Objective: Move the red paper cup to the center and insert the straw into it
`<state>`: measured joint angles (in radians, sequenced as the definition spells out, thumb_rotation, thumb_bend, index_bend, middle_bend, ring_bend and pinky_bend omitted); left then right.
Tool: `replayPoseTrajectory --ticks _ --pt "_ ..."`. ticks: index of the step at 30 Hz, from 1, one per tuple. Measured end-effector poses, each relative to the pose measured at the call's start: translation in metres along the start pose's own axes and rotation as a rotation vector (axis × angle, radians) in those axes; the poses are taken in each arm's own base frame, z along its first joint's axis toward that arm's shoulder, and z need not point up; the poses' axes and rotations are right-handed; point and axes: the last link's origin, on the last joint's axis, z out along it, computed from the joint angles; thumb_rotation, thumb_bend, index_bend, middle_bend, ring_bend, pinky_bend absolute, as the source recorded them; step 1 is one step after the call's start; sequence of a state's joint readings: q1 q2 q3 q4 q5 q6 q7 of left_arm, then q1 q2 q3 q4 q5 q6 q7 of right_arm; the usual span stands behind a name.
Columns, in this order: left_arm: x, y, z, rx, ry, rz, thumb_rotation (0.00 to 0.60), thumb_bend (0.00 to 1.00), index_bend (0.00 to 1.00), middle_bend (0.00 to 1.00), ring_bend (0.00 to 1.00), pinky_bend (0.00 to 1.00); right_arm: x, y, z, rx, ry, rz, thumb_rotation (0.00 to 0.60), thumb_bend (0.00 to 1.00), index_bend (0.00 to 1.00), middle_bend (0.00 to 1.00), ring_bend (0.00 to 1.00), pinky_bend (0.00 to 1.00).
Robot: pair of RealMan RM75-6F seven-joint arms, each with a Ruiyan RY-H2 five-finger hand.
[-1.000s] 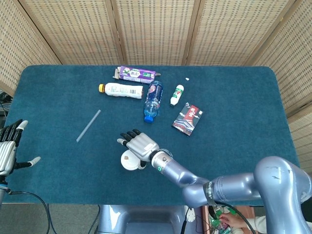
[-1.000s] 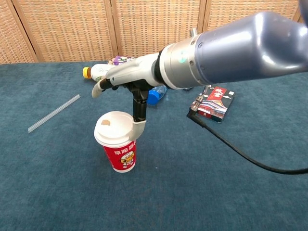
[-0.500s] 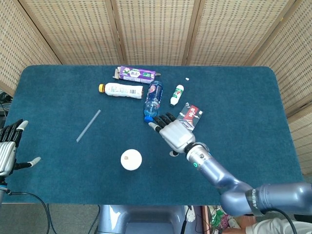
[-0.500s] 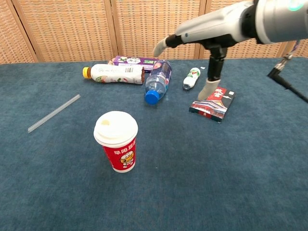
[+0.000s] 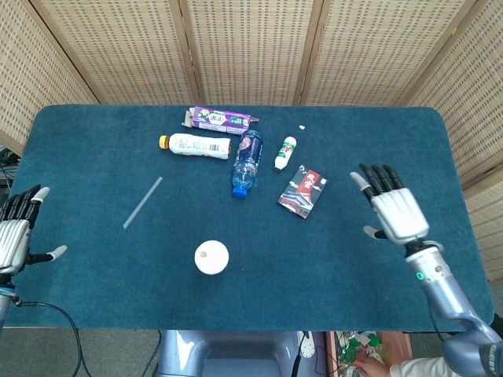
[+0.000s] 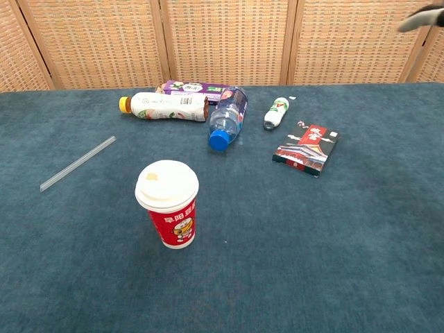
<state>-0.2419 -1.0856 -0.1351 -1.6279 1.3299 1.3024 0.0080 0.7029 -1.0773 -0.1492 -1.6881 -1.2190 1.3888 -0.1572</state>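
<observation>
The red paper cup point(image 6: 170, 205) stands upright with a white lid point(image 5: 211, 257) near the table's front middle, with nothing touching it. A clear straw point(image 5: 142, 202) lies flat on the blue cloth to the cup's far left; the straw point(image 6: 77, 163) also shows in the chest view. My right hand point(image 5: 391, 209) hovers open over the right side of the table, fingers spread, far from the cup. Only a fingertip of the right hand point(image 6: 421, 19) shows at the chest view's top right. My left hand point(image 5: 16, 232) stays open at the left table edge.
At the back lie a purple carton point(image 5: 220, 119), a white drink bottle point(image 5: 195, 145), a blue water bottle point(image 5: 246, 161), and a small white bottle point(image 5: 285, 151). A red and black packet point(image 5: 302, 190) lies right of centre. Wicker screens close off the back.
My right hand let go of the cup and swung away from it to the right side of the table. The cup stays standing where it was. The left hand barely moved.
</observation>
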Motion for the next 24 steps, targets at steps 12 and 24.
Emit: replayPoseTrajectory --ticks 12,24 --pt "-0.012 0.015 0.066 -0.149 -0.109 0.102 0.600 0.16 0.00 0.00 0.00 0.00 -0.028 0.029 -0.072 -0.194 0.113 0.192 0.600 0.00 0.00 0.00 0.00 0.00" --pt "-0.031 0.062 0.123 -0.193 -0.419 -0.169 0.600 1.00 0.00 0.00 0.00 0.00 -0.031 0.039 -0.075 -0.228 0.135 0.214 0.600 0.00 0.00 0.00 0.00 0.00"
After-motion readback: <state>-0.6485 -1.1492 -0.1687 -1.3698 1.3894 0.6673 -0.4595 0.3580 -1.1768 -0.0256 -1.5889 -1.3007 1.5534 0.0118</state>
